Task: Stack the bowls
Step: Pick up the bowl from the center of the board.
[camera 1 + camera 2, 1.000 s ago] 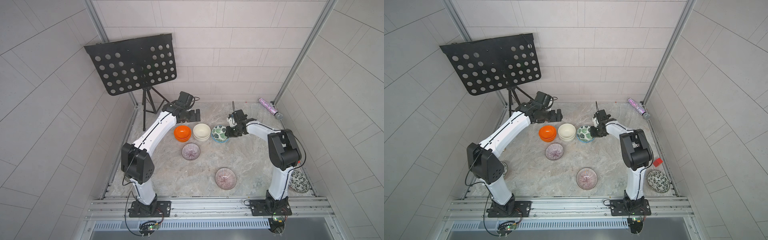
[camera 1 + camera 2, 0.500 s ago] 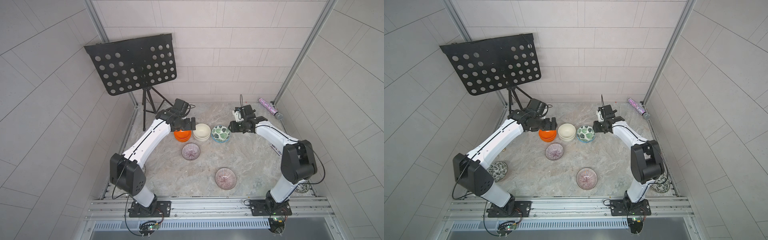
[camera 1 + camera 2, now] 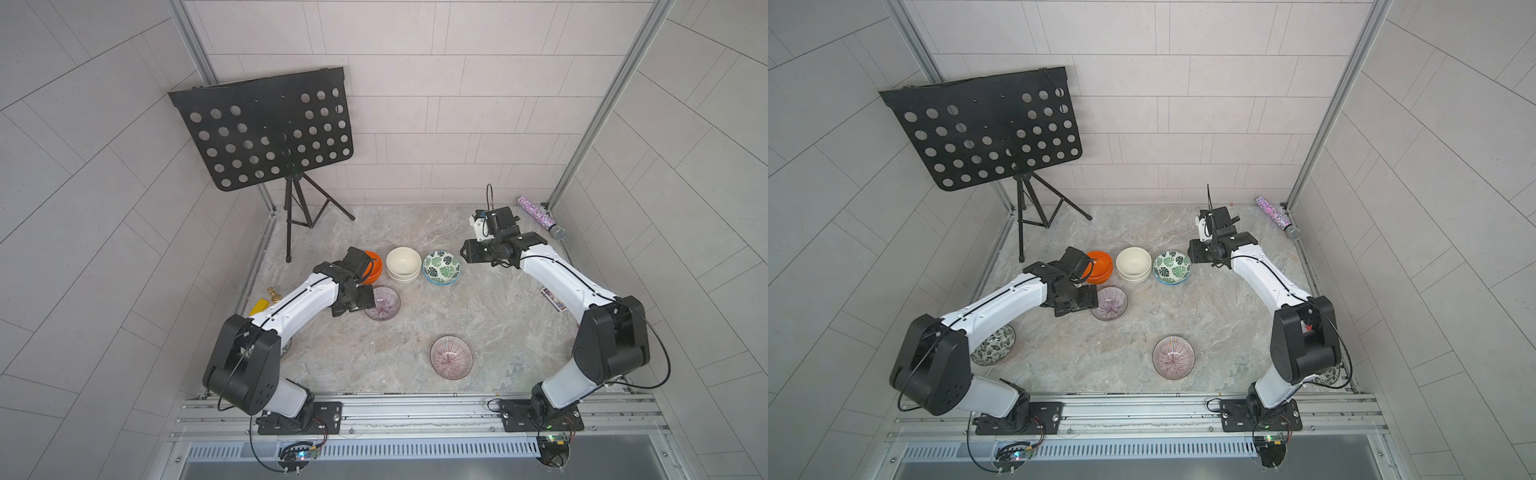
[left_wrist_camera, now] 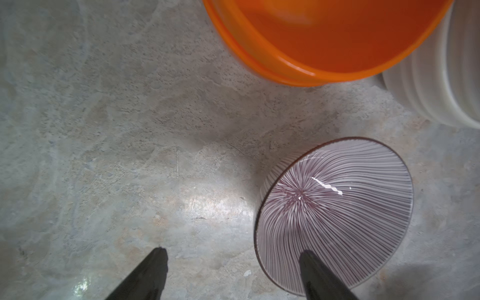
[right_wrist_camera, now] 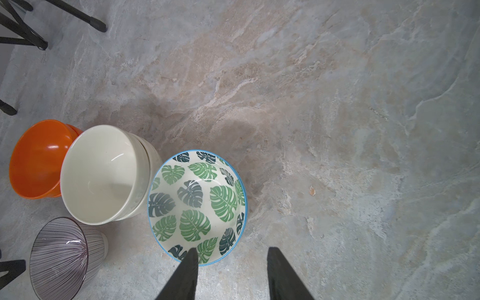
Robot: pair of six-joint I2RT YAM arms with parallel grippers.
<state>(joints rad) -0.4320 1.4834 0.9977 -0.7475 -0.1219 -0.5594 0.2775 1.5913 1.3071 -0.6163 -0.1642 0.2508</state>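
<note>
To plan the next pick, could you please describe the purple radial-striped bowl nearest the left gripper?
This small round purple radial-striped bowl looks like glazed ceramic: fine purple lines fan from its centre over white, under a thin dark rim. It stands upright, empty, on the marble-patterned tabletop, near but apart from the stacked orange bowls. The open left gripper straddles its rim, one finger over the inside; contact is unclear.

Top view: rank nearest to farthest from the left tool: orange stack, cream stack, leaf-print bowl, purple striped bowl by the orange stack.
1. Purple striped bowl, at the left tool.
2. Orange stack, just behind.
3. Cream stack, mid-row.
4. Leaf-print bowl, row's far end.
</note>
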